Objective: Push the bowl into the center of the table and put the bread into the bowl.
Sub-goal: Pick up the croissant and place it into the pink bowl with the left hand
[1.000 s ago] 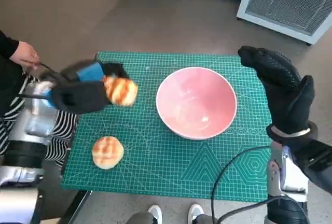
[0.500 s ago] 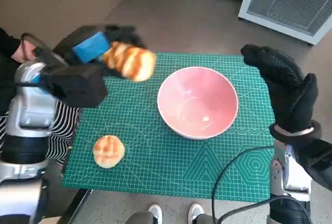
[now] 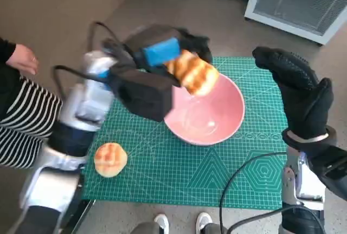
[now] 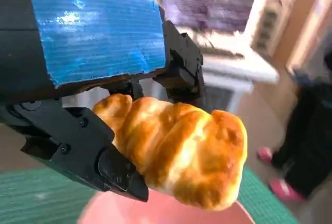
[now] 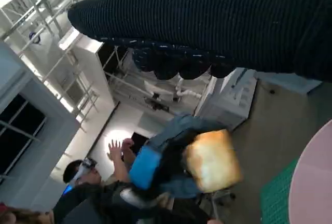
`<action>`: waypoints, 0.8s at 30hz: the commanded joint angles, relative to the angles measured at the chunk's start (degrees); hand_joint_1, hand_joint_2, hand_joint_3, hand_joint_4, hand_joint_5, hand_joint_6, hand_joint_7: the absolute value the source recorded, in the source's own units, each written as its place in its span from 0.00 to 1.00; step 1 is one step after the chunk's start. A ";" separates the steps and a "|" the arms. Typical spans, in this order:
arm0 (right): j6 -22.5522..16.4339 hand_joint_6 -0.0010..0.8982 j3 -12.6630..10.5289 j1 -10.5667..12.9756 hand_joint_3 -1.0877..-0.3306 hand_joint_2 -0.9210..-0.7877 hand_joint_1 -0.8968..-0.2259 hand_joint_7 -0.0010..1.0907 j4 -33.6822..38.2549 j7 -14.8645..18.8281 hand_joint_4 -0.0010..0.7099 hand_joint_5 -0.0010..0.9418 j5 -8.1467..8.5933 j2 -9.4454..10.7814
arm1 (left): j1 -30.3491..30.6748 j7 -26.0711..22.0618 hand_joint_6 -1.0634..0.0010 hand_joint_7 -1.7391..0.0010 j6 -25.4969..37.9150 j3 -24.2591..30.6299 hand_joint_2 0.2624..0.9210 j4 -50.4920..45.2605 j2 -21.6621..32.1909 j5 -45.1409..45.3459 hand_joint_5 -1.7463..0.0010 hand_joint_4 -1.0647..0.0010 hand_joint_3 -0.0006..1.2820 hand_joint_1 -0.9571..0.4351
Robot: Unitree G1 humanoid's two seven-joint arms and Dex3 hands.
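Right now I see my left hand [image 3: 157, 63] raised above the table, pinching a browned bread roll [image 3: 194, 72] between its black fingers [image 4: 93, 151]; the roll hangs over the far-left rim of the pink bowl [image 3: 209, 115]. The bowl sits on the green cutting mat [image 3: 162, 163], roughly at its middle. My right hand [image 3: 295, 90], gloved, stands upright past the bowl's right side, fingers together, holding nothing. A second bread roll [image 3: 110, 159] lies on the mat's left part, well apart from the bowl. A person's striped clothing [image 3: 24, 120] shows at the left edge.
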 commanded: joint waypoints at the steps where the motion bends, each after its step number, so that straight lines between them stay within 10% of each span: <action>1: 0.51 0.08 -0.18 1.62 0.56 0.00 0.31 0.40 -1.05 -0.60 0.20 0.00 -0.55 -0.22 | -2.95 2.78 0.45 0.32 -4.06 -2.65 1.00 7.18 -2.29 2.51 0.33 0.33 0.06 0.69; 17: 1.73 0.08 -0.74 3.78 0.56 0.00 0.32 0.40 -4.08 -2.28 0.22 0.01 -1.14 -0.78 | -5.59 4.94 0.54 0.24 -6.49 -5.09 1.00 19.00 -7.06 4.73 0.26 0.48 0.15 0.69; 21: 2.05 0.08 -0.81 4.16 0.56 0.00 0.31 0.40 -4.75 -2.69 0.22 0.01 -1.30 -0.89 | -5.31 1.55 0.74 0.72 -4.34 -4.07 0.93 19.86 -7.55 2.80 0.80 0.71 0.07 0.58; 24: 2.21 0.08 -0.84 4.23 0.56 0.00 0.31 0.40 -4.93 -2.86 0.22 0.01 -1.30 -0.96 | -5.03 -0.60 0.81 0.86 -3.58 -3.58 0.91 19.62 -7.24 1.78 0.93 0.84 0.03 0.50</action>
